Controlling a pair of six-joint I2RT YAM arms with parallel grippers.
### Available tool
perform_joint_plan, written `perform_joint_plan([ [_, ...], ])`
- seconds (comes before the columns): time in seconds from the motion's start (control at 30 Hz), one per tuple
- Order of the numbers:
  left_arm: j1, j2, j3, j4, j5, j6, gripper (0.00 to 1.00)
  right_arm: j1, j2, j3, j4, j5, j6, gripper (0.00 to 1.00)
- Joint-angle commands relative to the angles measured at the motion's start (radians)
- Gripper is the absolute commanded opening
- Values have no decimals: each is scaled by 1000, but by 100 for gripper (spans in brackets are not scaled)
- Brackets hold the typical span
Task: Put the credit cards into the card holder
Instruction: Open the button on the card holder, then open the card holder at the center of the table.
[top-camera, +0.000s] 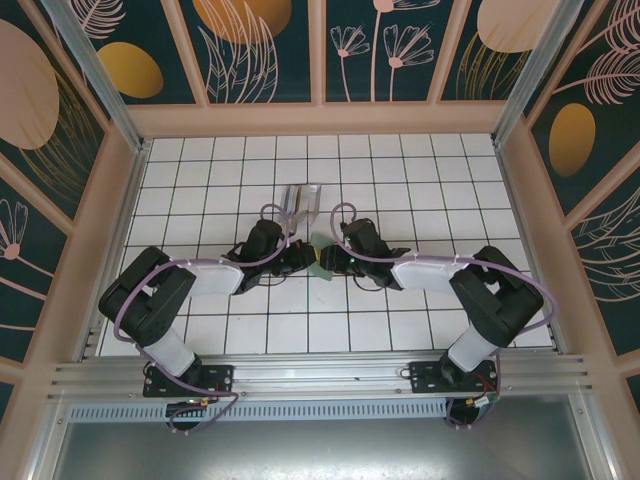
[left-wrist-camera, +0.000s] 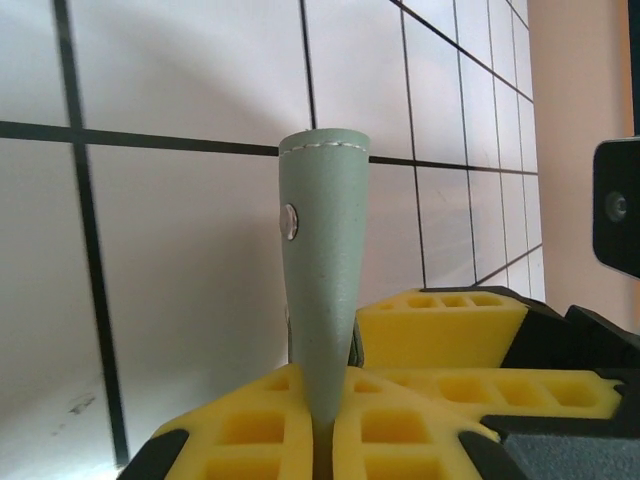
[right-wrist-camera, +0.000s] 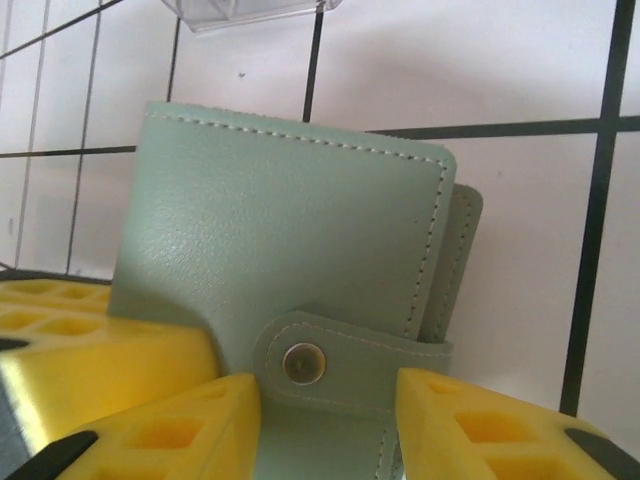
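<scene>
The sage-green card holder (top-camera: 318, 262) is held upright off the table between both grippers at mid-table. In the left wrist view I see it edge-on (left-wrist-camera: 320, 260), folded shut, its lower end pinched between my left gripper's (left-wrist-camera: 330, 405) yellow pads. In the right wrist view its face (right-wrist-camera: 290, 220) shows, with the snap strap (right-wrist-camera: 340, 360) fastened. My right gripper (right-wrist-camera: 320, 400) stands open, one yellow finger on each side of that strap. In the top view the left gripper (top-camera: 300, 258) and the right gripper (top-camera: 335, 260) meet nose to nose. The credit cards are in the clear plastic box behind the grippers.
A clear plastic box (top-camera: 303, 203) stands just behind the grippers, and its edge (right-wrist-camera: 250, 10) shows at the top of the right wrist view. White tiled table (top-camera: 420, 170) lies all around, bounded by wooden walls.
</scene>
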Motion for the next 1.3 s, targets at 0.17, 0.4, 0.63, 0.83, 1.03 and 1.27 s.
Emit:
perform_joint_plan([
  [0.17, -10, -37, -29, 166, 88, -40, 0, 22, 62, 79, -116, 208, -18, 20],
  [0.4, -11, -24, -30, 42, -10, -30, 0, 18, 24, 54, -105, 197, -42, 3],
  [0.63, -10, 0, -41, 44, -30, -36, 4, -13, -52, -75, -13, 163, -15, 0],
  [0.83, -9, 24, -23, 21, -34, -12, 28, -48, -144, -185, 70, 38, -38, 0],
  [1.03, -10, 33, -31, 13, -29, 8, 53, -77, -240, -242, 153, -57, -65, 0],
  [1.27, -9, 23, -18, -45, 5, 107, 60, -76, -308, -208, 171, -156, -134, 0],
])
